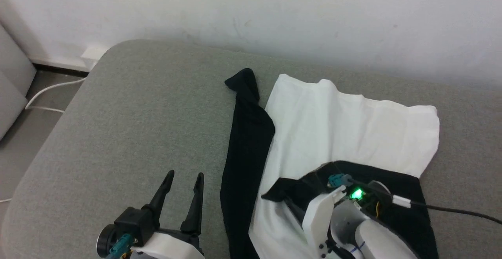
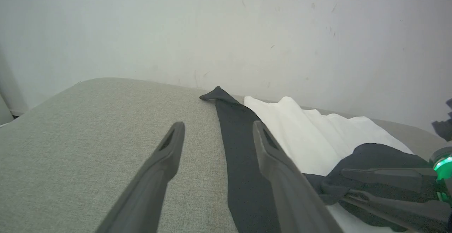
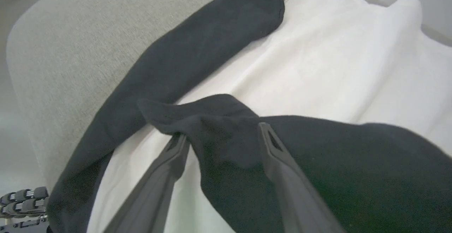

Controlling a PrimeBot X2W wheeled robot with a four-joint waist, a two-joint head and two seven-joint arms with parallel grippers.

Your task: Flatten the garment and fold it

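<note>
**Grey fabric cushion (image 1: 129, 106) against white wall (image 1: 274, 11): shirt flattened, fold barely begun**

We see the soft white-bodied shirt with long black sleeves (image 1: 345, 125) spread on the cushion's right half, body mostly flat with a few ridges. One straight black sleeve (image 1: 247, 141) lies along its left edge, not folded in. The other black sleeve (image 1: 415, 219) crosses the white body. Body folds are left, by our read.

Right gripper (image 3: 219, 136) sits low over the shirt, fingers spread, sleeve end bunched between them, apparently not pinched. Left gripper (image 1: 185, 174) is spread wide and empty, over bare cushion beside the straight sleeve.
</note>
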